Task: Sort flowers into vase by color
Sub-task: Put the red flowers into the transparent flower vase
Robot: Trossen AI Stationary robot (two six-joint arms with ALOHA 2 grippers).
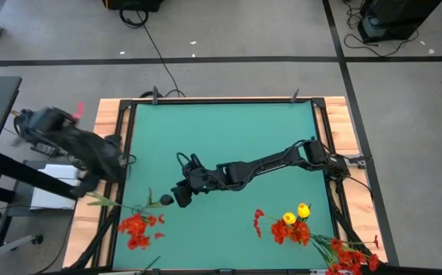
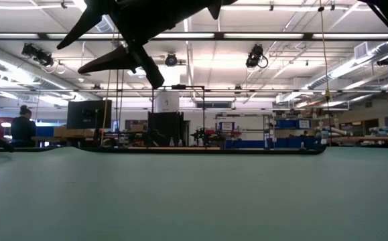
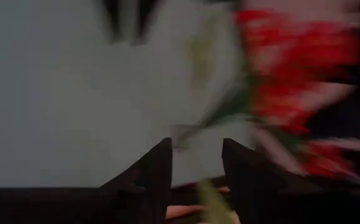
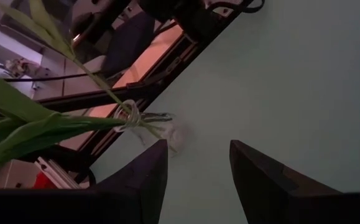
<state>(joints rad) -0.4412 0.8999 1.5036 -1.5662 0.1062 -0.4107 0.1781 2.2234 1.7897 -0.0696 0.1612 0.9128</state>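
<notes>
You have two pincers on this table; the right pincer [image 4: 198,146] hangs over the green mat [image 1: 228,137] with its two fingers spread, and only bare mat shows between them. Just beside it, on the side of the left arm, red flowers stand in a clear glass vase; their stalks are thin and green, they have long flat leaves, and the rim of the vase is around them. The blooms of these flowers are a bright red cluster, near the right pincer and closer to the front edge of the table.

The left pincer [image 3: 196,142] is near the same flowers, over the wooden edge of the table; a green stalk runs into it and red blooms are in front of it, but this view is blurred, so you cannot tell whether it pinches the stalk or only stands around it.

Farther from the right pincer, on its other side and toward the front, you can count two yellow heads [image 1: 296,214]; they are small and shaped like tulips, and they stand close together above a second red bunch [image 1: 293,231]. Well apart from the pincer, at the front corner, a third red bunch [image 1: 349,260] lies half over the edge of the mat; how many stems are in these two bunches you cannot tell.
</notes>
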